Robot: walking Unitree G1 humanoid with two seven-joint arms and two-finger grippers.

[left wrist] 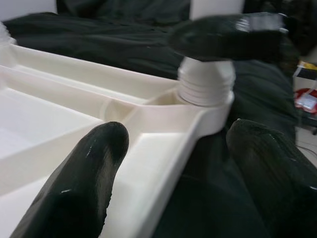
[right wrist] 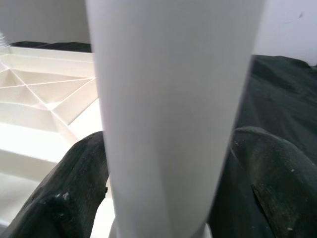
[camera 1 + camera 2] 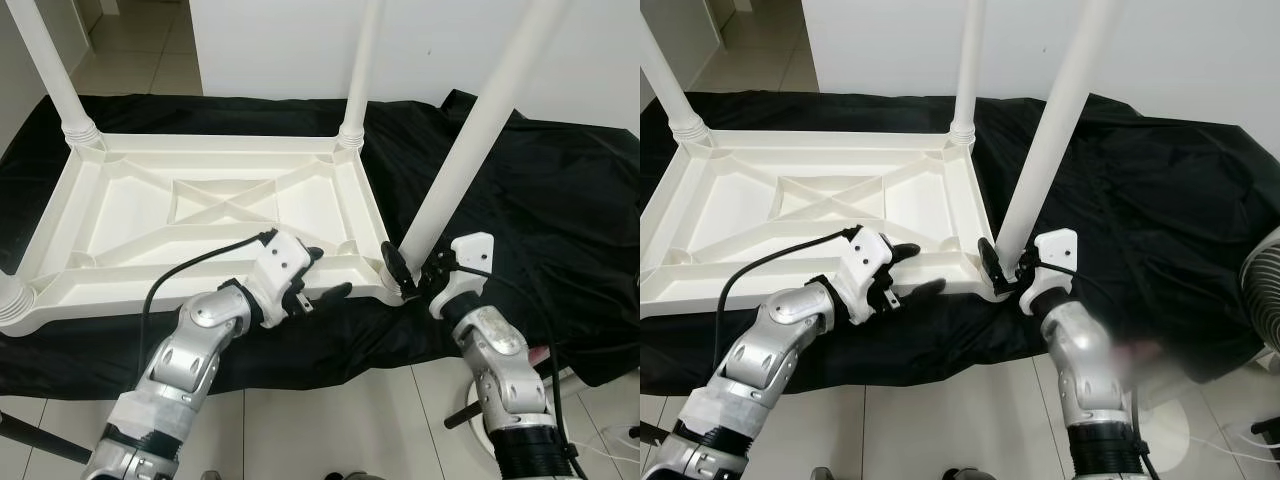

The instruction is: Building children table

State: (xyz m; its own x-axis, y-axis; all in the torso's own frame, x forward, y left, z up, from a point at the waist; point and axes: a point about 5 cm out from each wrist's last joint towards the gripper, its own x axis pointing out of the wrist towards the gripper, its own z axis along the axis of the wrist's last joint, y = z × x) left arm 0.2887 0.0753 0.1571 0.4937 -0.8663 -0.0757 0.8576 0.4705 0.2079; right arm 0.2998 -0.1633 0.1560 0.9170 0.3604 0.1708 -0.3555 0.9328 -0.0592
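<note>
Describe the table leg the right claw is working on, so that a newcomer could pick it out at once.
An upside-down white plastic table top lies on a black cloth, white tubular legs rising from its corners. The leg in question stands in the near corner on the robot's right. Unlike the others, it has the right claw closed around its base.

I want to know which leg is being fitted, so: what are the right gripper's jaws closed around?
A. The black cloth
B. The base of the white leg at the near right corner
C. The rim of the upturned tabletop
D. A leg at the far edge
B: the right gripper has its fingers on either side of the near-right white leg, low by its socket in the upturned tabletop.
</note>
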